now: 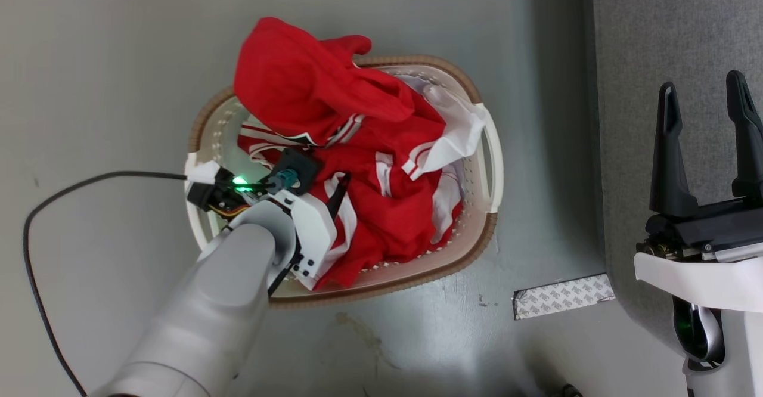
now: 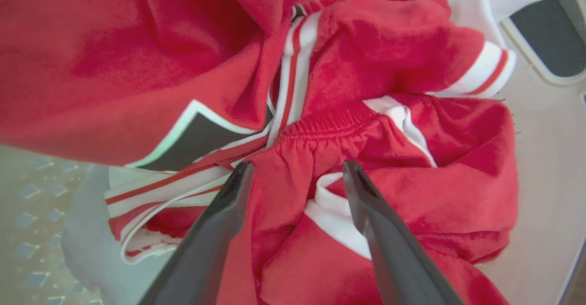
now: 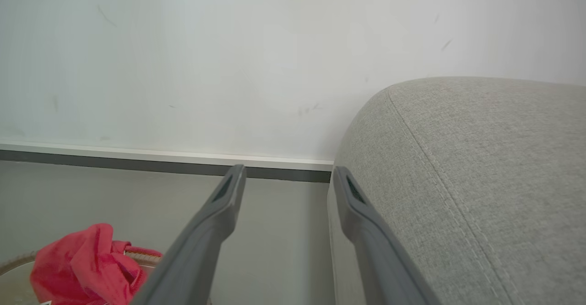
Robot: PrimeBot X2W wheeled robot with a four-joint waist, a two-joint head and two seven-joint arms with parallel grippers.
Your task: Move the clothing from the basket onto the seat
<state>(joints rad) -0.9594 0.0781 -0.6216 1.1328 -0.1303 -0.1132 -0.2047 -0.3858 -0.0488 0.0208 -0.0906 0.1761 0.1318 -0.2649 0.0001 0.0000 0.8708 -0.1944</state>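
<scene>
Grey glossy floor (image 1: 89, 87) runs up to a pale wall (image 3: 229, 44). The left gripper (image 2: 297, 167) has its fingers spread moderately wide, tips just above the clothing (image 1: 381, 164) inside the basket (image 1: 468, 233). A gathered red waistband fold lies between them, not pinched. Around the tips are white panels, red-white striped trim and a black patch edged in white. The whole red heap sits in the basket, one fold rising above its far rim and a white piece draped over its right handle. A black cable (image 1: 36, 218) loops over the floor left of the basket. To the basket's right, past a strip of floor with a patterned patch (image 1: 563, 295), stands the seat (image 1: 656, 27). The right gripper (image 1: 702, 84) is above its edge, fingers parted and holding nothing.
</scene>
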